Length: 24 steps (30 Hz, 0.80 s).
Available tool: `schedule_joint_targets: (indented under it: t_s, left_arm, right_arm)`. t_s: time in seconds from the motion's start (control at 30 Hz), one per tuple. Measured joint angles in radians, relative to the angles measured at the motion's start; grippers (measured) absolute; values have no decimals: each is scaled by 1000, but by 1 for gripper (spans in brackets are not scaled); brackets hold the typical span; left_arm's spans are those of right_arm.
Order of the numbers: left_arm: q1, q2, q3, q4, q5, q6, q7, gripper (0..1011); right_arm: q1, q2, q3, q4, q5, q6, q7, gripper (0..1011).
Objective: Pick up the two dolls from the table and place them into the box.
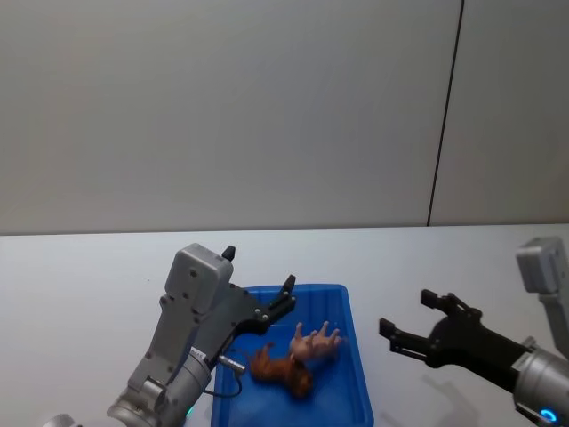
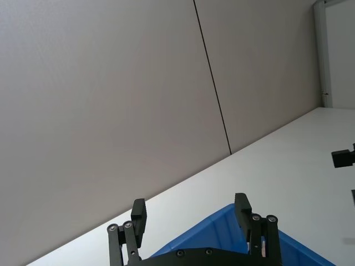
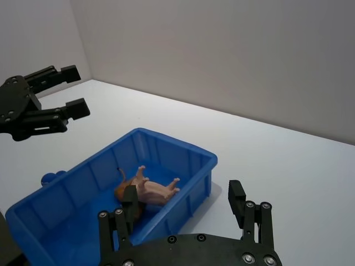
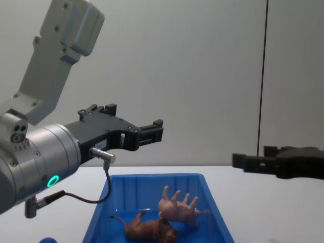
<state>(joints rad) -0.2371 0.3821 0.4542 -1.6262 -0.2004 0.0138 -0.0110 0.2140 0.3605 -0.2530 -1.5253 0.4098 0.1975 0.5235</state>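
Together pig (image 1: 316,342), lion (image 1: 284,372) lie in box (image 1: 311,289); left tool (image 1: 259,269), right tool (image 1: 406,311) spread.

The bright blue box (image 1: 357,378) sits on the white table (image 1: 80,276), at about 6 o'clock in the head view. Both dolls lie inside it, touching. The pale pink pig (image 1: 316,342) is on its back, legs in the air. The brown lion (image 1: 283,369) lies low on the floor at the pig's 7 o'clock. In the chest view, its thin tail points toward 9 o'clock.
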Motion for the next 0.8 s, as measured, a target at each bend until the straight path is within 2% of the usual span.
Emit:
schedule_joint_targets:
  t_s: [0.37, 0.6, 0.8]
  left_arm:
    - [12, 11, -5, -10, 0, 8, 10, 1000]
    - [44, 41, -17, -41, -19, 52, 41, 1001]
    - [84, 79, -32, -77, -53, 109, 73, 1001]
  right_arm:
    - [-30, 34, 18, -15, 5, -26, -3, 1001]
    - [-40, 45, 23, -20, 6, -34, -4, 1001]
    - [-45, 51, 26, -23, 6, -37, -5, 1001]
